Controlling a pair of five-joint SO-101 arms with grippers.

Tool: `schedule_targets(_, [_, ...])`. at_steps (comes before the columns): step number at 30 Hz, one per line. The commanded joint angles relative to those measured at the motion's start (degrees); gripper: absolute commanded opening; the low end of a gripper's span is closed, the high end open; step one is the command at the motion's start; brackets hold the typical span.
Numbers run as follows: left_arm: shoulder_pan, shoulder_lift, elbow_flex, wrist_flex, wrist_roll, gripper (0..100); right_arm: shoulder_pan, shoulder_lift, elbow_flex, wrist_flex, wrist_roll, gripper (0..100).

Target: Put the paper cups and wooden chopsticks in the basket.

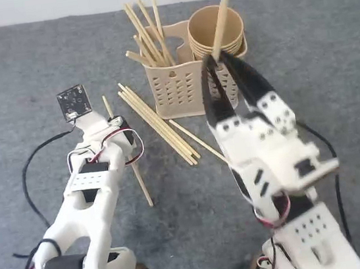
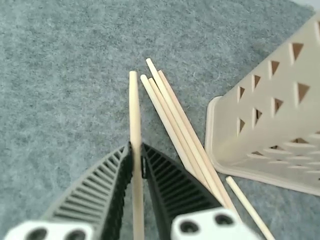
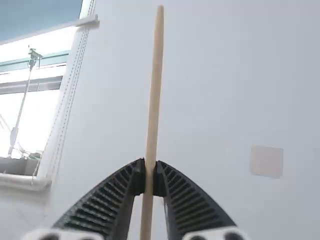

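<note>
One basket (image 1: 178, 91) logged. Roughly six chopsticks (image 1: 147, 33) stood in it, and one stack of paper cups (image 1: 216, 30) sat at its far side; I couldn't count the cups. The left gripper (image 2: 135, 150) was clamped on one chopstick (image 2: 134, 105) beside the basket. The right gripper (image 3: 150, 172) pinched a second chopstick (image 3: 154, 85) above the basket. At least four loose chopsticks (image 1: 155, 124) lay by the basket's front.

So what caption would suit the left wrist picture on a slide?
Left gripper shut on one chopstick, with loose chopsticks and the basket beside it on grey carpet.
</note>
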Motion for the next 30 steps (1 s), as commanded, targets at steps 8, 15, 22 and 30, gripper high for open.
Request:
schedule_targets(8, [-1.67, 0.09, -3.21, -2.55, -0.44, 1, 3.30, 40.66, -32.53, -6.64, -11.87, 0.9])
schedule_targets(15, [-1.58, 0.09, -3.30, -2.64, -0.44, 1, 4.26, 62.81, -46.24, -6.73, -11.16, 0.9])
schedule_targets(22, [-1.67, 0.18, -2.95, -4.57, -0.44, 1, 4.53, 69.32, -45.71, -7.43, -5.45, 9.1])
schedule_targets(30, [-1.76, 0.18, -2.95, -4.75, -0.44, 1, 3.91, 57.71, -37.27, 0.48, -5.63, 15.2])
